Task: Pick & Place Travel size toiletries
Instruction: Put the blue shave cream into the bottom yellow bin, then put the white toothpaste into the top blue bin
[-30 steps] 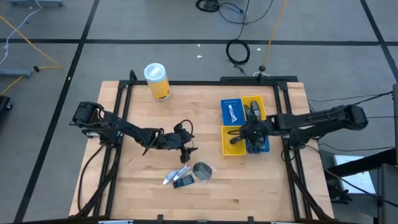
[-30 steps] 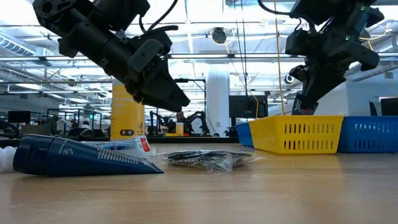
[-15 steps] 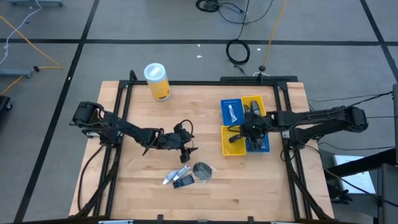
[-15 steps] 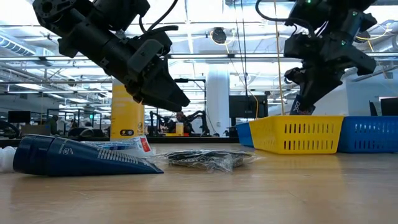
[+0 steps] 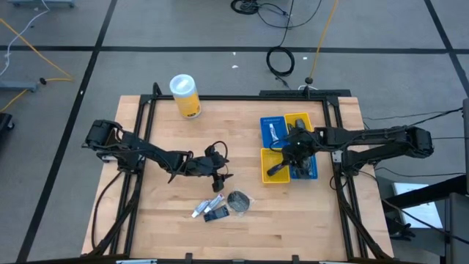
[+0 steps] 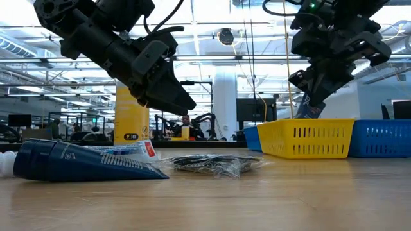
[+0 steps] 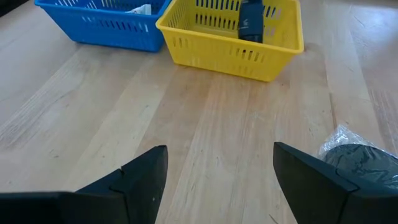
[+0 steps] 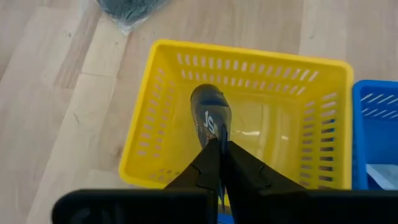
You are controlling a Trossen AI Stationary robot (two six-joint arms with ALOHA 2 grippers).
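Overhead, the right pincer point(image 5: 281, 163) hangs over a yellow slatted plastic basket point(image 5: 268, 174), fingers clamped on a small dark blue packet point(image 8: 211, 118). Its wrist view shows that. The left pincer point(image 5: 224, 176) gapes, empty, over the counter point(image 5: 161, 213).

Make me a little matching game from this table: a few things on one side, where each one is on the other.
Things:
1. yellow canister
2. dark packet
3. left gripper
4. grey pouch

Places:
A. pinched by the right gripper, over the yellow basket
B. flat on the wood near the front edge
C. far left corner
D. open above the table's middle

Pairs: 1-C, 2-A, 3-D, 4-B
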